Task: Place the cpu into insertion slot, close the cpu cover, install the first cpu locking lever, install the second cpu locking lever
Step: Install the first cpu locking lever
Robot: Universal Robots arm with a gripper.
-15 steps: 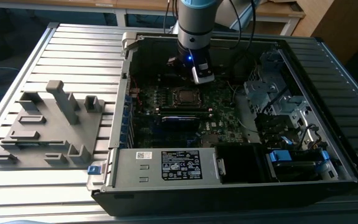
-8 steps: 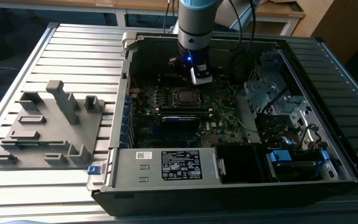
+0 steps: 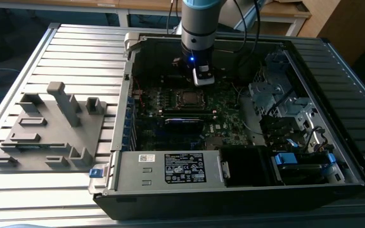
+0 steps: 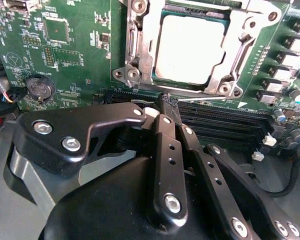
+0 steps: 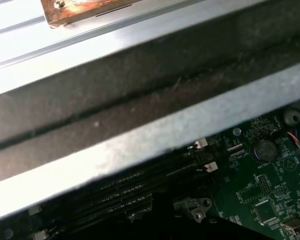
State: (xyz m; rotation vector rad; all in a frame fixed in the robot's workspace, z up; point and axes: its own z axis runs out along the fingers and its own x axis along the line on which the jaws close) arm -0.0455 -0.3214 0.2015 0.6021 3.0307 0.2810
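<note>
Cpu (image 4: 190, 50): flat square chip, dull silver top, seated level in insertion slot (image 4: 195, 14), whose dark rim shows along one edge. Cpu cover (image 4: 142, 45): silvery metal frame w/ cut-out centre, down flat around chip, top visible thru opening. All on green board inside pc case.

A slatted metal desk (image 3: 74, 52) carries an open computer case (image 3: 233, 202) across the middle and right of the exterior view. At that view's left lies a grey moulded fixture plate (image 3: 49, 137) with upright posts. Inside the case, a labelled power supply (image 3: 169, 168) sits at lower middle, a blue latch (image 3: 95, 172) just beside its left corner. A metal drive cage (image 3: 277, 99) stands at right. The green motherboard (image 4: 90, 60) bears a coin cell battery (image 4: 39, 88) and long black memory slots (image 4: 225, 117) — both appear in both wrist views.
</note>
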